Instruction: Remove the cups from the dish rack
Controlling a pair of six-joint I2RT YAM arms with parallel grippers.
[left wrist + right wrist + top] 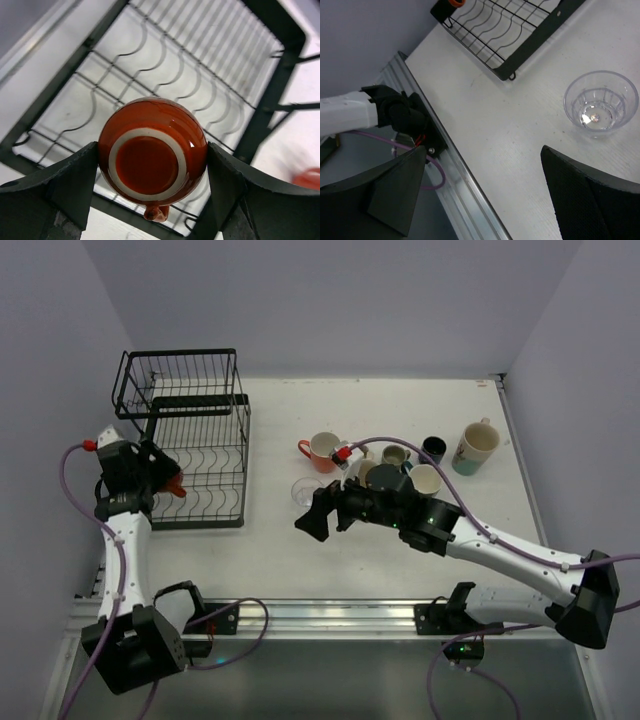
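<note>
A glossy orange-red cup (152, 150) is seen base-first in the left wrist view. A round body, a cream ring around the foot and a small handle pointing to the lower edge are shown. The cup is held over the lower slotted tray of the black wire rack (260, 115), near the rack's left front corner in the top view. Whether it touches the wires cannot be told.

The left gripper (152, 165) is clamped on the cup, opened only to the cup's width. One dark finger (70, 185) is pressed against each side.

The right gripper (325, 515) is spread wide, with nothing between its jaws. It is poised above the white table (270, 550), just beside a clear upright tumbler (600, 102). Several other cups (478, 445) are grouped on the table, well apart from the rack.
</note>
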